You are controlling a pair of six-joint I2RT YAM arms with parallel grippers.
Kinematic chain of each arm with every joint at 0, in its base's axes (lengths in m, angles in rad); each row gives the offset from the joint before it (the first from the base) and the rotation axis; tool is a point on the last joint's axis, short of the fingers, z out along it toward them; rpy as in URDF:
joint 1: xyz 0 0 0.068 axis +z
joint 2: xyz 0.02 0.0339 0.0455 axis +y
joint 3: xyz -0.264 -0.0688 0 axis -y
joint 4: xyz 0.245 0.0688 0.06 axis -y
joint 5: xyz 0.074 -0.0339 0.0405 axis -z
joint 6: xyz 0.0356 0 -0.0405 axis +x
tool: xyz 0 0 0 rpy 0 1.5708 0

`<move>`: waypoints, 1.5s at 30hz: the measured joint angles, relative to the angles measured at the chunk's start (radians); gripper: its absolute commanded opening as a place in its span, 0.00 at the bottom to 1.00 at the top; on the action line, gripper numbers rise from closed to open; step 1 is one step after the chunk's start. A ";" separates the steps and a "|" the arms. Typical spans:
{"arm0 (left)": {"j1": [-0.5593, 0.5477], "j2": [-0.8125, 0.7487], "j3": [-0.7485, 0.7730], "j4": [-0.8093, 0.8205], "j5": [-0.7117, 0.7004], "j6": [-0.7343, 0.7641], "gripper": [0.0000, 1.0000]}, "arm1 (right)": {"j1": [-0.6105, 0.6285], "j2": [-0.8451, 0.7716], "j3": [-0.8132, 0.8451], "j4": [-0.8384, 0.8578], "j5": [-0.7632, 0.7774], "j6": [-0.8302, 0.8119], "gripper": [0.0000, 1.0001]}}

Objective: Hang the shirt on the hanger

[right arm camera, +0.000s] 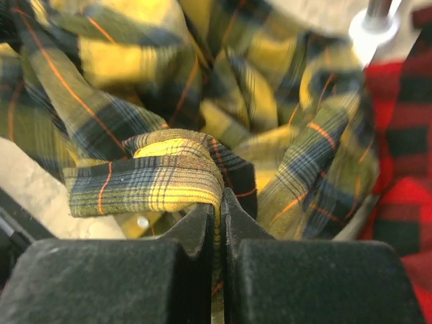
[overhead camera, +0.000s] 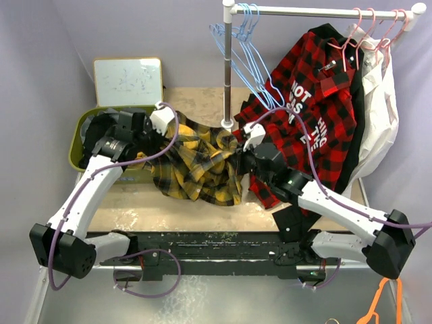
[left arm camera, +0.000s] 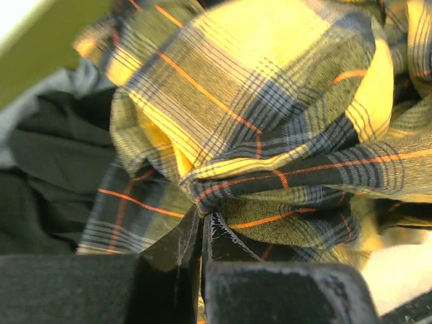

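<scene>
The left jaws and right jaws are each clamped shut on a fold of the shirt (overhead camera: 196, 165), bunched crosswise between them. The hanger (overhead camera: 233, 42) hangs up beyond the right jaws, the nearer pair.

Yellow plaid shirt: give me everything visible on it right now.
The shirt is yellow-and-navy plaid with thin orange lines, in soft flannel-looking cloth. It is held up off the table, bunched between the two grippers, none of it on the blue hangers. The left gripper and right gripper are each shut on a pinched fold. One small button shows. Its left edge reaches the green bin; its right side meets the red checked shirt.
</scene>
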 measured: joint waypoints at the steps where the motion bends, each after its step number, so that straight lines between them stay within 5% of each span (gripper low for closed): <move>1: 0.007 -0.009 -0.034 -0.001 0.018 -0.008 0.00 | 0.000 0.005 -0.039 -0.005 -0.015 0.044 0.00; 12: 0.012 0.176 0.114 0.082 0.097 -0.056 0.00 | -0.017 0.147 -0.011 0.108 -0.118 0.235 0.00; 30: 0.016 0.392 0.248 0.106 -0.066 -0.093 0.00 | -0.339 0.379 -0.076 0.323 -0.536 0.413 0.00; 43: 0.023 0.445 0.326 0.037 -0.208 -0.157 0.00 | -0.350 0.253 -0.124 0.208 -0.376 0.460 0.00; 45: 0.023 0.451 0.343 0.020 -0.202 -0.158 0.00 | -0.351 0.249 -0.124 0.212 -0.373 0.458 0.19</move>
